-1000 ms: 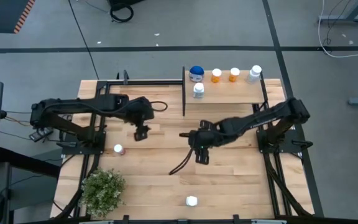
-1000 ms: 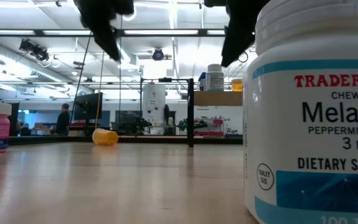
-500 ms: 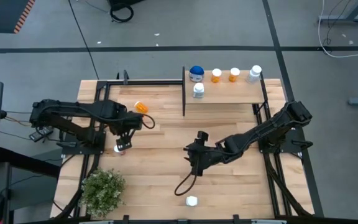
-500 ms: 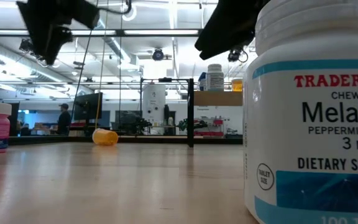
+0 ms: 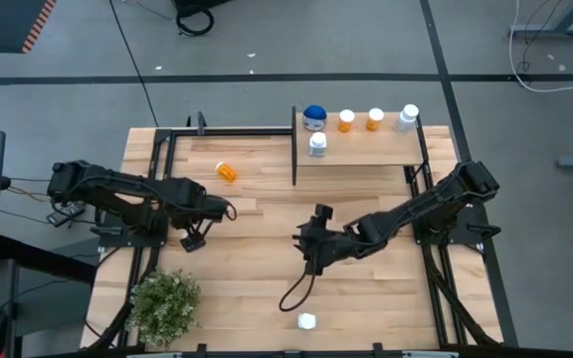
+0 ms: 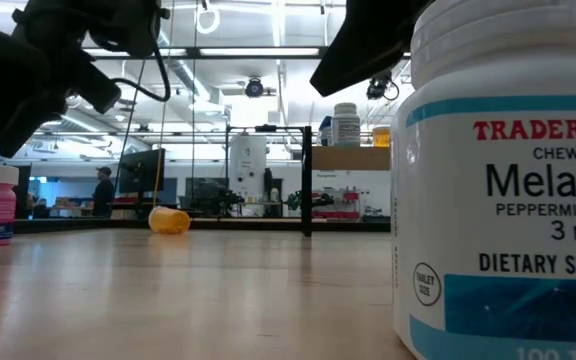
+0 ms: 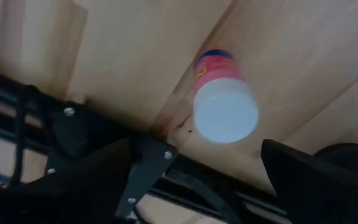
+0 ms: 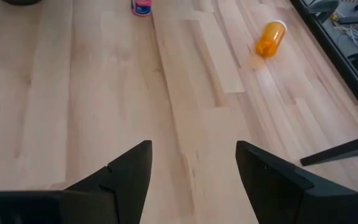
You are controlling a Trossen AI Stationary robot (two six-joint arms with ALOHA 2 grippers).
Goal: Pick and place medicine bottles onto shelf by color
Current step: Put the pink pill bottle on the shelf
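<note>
Left gripper [image 5: 193,240] sits over the left part of the light plank tabletop [image 5: 257,264], just off the black arm base. In the left wrist view its two dark fingers [image 7: 86,180] stand wide apart and hold nothing; the small pinkish pill bottle with a white cap [image 7: 225,98] stands upright on the wood directly ahead of them, in line with the gap, not touching either finger. From overhead that bottle is hidden under the gripper. Beyond the left gripper, toward the far edge, an orange pill bottle with a white cap [image 5: 226,171] lies on its side, well apart from the fingers. The green potted plant [image 5: 165,304] is near the gripper on the near side. Right gripper [image 5: 309,249] hangs over the middle of the table, fingers [image 8: 126,171] parted at a moderate width and empty, bare wood between them. Its wrist view shows the pinkish bottle and the fallen orange one far ahead. A white pill bottle [image 5: 306,320] stands near the front edge, near the right gripper on its near side; in the low view it fills the right side, a white plastic bottle with a blue-banded label. The shelf, a flat light-wood panel on a black frame [image 5: 366,151], is well beyond the right gripper at the far edge. It carries a wide blue-capped bottle [image 5: 314,117], a white bottle [image 5: 317,143] just beside it, two orange bottles [image 5: 346,121] [image 5: 374,119] and another white bottle [image 5: 408,117] at the right end.
</note>
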